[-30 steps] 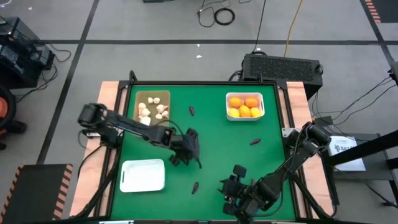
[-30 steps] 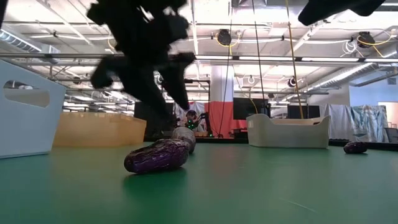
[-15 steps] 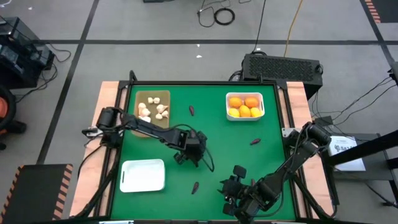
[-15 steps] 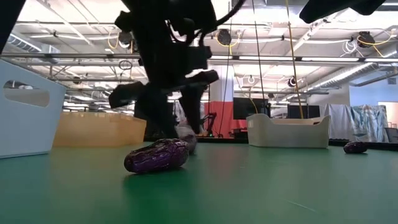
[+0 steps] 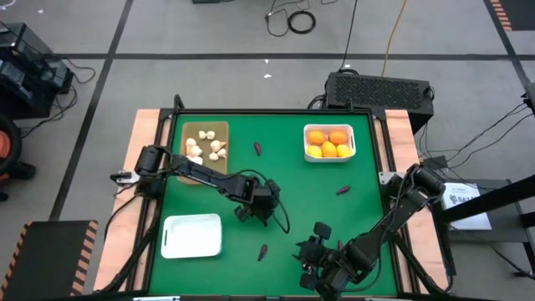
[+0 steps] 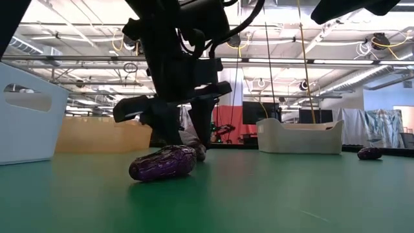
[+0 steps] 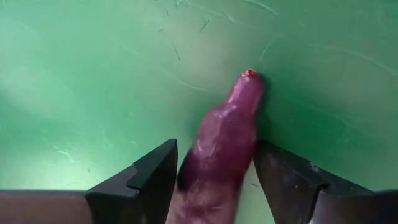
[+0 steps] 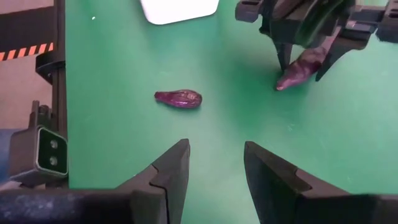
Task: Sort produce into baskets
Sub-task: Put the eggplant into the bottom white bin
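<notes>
A green table mat [image 5: 284, 180] covered the tabletop. Beyond its far edge sat a black box [image 5: 380, 90] with a perforated top. Farther off on the grey floor lay coiled black cable [image 5: 294, 20]. A yellow cable [image 5: 394, 33] ran toward the box.

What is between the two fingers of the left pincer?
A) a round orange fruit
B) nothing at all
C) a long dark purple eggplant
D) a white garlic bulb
C: the left wrist view shows the long dark purple eggplant lying on the green table between the two dark fingers of the left pincer, one on each side of it.
</notes>
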{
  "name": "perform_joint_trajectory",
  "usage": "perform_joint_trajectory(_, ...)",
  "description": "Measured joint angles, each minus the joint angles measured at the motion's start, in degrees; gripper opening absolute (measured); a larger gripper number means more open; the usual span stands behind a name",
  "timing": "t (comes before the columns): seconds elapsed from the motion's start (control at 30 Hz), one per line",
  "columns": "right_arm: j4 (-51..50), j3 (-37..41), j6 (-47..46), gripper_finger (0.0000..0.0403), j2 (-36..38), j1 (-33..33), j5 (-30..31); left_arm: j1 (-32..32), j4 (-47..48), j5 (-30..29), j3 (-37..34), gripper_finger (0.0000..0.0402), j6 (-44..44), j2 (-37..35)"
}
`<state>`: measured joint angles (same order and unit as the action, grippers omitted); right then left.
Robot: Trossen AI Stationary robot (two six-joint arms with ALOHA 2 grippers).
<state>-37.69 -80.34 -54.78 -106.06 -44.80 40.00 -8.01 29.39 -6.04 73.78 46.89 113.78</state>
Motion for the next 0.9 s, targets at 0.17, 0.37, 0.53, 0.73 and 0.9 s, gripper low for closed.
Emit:
perform_joint_trajectory(0.17, 0.0, 0.0, 0.0, 0.0144, 0.0, 0.0, 0.4, 0.0, 0.3, 0.0, 0.0, 0.0186, 0.0, 0.0)
perform_joint_trajectory(0.37, 0.0, 0.0, 0.0, 0.0144, 0.0, 0.0, 0.5, 0.0, 1.2, 0.1, 0.6, 0.0143, -1.4, 0.2)
perform_joint_trajectory(0.53, -0.1, 0.0, 0.2, 0.0144, 0.0, 0.0, 0.6, -0.3, 6.1, -0.9, 5.8, 0.013, -6.1, 0.3)
perform_joint_trajectory(0.73, -0.1, 0.0, 0.2, 0.0144, 0.0, 0.0, 0.6, -1.2, 14.1, -0.4, 13.1, 0.0129, -11.9, -2.8)
perform_joint_trajectory(0.9, -0.2, 0.0, 0.2, 0.0144, 0.0, 0.0, 0.6, -1.4, 20.3, 1.0, 16.1, 0.0128, -22.6, -8.7)
